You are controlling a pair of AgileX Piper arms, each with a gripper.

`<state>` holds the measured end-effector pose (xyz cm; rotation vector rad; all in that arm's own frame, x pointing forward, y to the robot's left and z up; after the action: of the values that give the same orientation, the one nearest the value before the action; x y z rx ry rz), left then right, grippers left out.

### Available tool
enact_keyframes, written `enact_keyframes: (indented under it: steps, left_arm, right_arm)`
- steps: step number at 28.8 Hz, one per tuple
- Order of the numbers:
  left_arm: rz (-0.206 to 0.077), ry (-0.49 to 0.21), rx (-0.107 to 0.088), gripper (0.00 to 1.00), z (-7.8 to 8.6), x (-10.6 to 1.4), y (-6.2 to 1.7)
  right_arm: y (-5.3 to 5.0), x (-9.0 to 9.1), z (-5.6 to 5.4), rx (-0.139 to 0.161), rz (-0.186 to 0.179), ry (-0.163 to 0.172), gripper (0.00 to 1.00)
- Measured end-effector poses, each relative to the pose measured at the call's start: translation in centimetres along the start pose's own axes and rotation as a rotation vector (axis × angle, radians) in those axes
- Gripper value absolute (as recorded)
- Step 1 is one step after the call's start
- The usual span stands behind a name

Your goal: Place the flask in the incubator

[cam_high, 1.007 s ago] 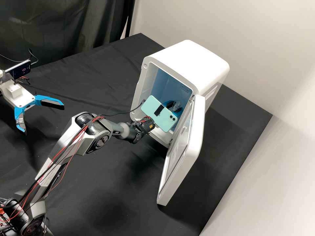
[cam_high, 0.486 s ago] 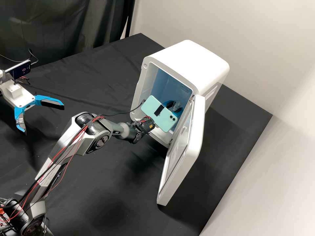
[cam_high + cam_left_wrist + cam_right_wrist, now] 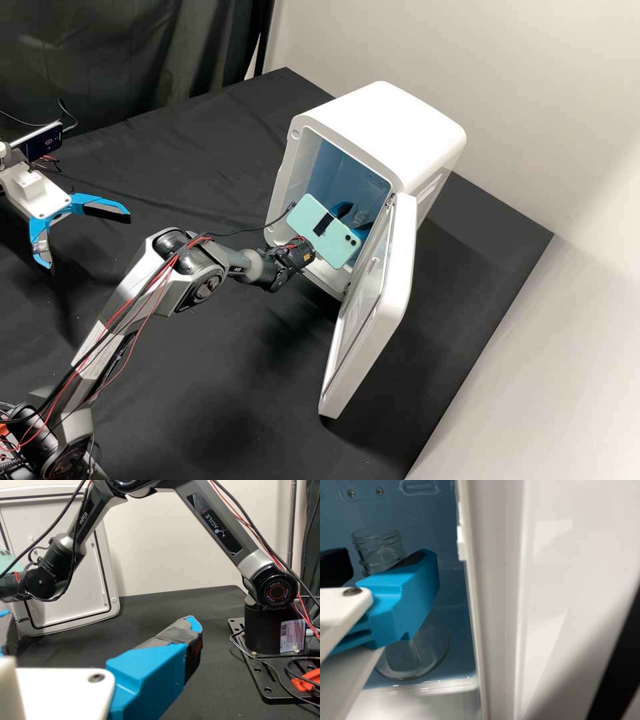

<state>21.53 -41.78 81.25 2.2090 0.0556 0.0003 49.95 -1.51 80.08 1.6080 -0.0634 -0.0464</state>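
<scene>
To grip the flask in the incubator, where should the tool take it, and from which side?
Probably by the narrow threaded neck, coming in level through the incubator's open front. The flask stands upright on a wide base, with walls closing the other sides.

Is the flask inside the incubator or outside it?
Inside. The flask stands in the incubator's blue chamber, beyond the white door frame.

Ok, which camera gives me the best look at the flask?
The right wrist view: the flask stands inside the incubator, threaded neck and round base close up. The high view catches just its neck past the mint phone. The left wrist view looks at the incubator's door.
</scene>
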Motion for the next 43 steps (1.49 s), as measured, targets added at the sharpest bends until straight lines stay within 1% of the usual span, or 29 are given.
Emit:
enact_keyframes:
  steps: [14,19,20,21,26,31,34,35,37,40,43]
  left_arm:
    - [0.0,0.0,0.0,1.0,0.0,0.0,0.0]
    - [0.0,0.0,0.0,1.0,0.0,0.0,0.0]
    - [0.0,0.0,0.0,1.0,0.0,0.0,0.0]
    - [0.0,0.0,0.0,1.0,0.0,0.0,0.0]
    - [0.0,0.0,0.0,1.0,0.0,0.0,0.0]
    - [0.0,0.0,0.0,1.0,0.0,0.0,0.0]
    - [0.0,0.0,0.0,1.0,0.0,0.0,0.0]
    - [0.0,0.0,0.0,1.0,0.0,0.0,0.0]
    - [0.0,0.0,0.0,1.0,0.0,0.0,0.0]
    - [0.0,0.0,0.0,1.0,0.0,0.0,0.0]
    - [0.0,0.0,0.0,1.0,0.0,0.0,0.0]
  right_arm:
    - [0.0,0.0,0.0,0.0,0.0,0.0,1.0]
    - [-0.03,0.0,-0.03,-0.005,-0.003,0.003,1.0]
    - [-0.03,0.0,-0.03,-0.005,-0.003,0.003,1.0]
    - [-0.03,0.0,-0.03,0.004,-0.003,0.003,1.0]
    - [-0.03,0.0,-0.03,0.004,-0.003,0.003,1.0]
    - [-0.1,0.01,-0.12,-0.011,-0.012,0.012,1.0]
    - [-0.1,0.01,-0.12,-0.011,-0.012,0.012,1.0]
    - [-0.13,0.01,-0.15,-0.017,-0.015,0.016,1.0]
    - [-0.13,0.01,-0.15,-0.017,-0.015,0.016,1.0]
    - [-0.18,0.01,-0.2,-0.025,-0.02,0.021,1.0]
    - [-0.18,0.01,-0.2,-0.025,-0.02,0.021,1.0]
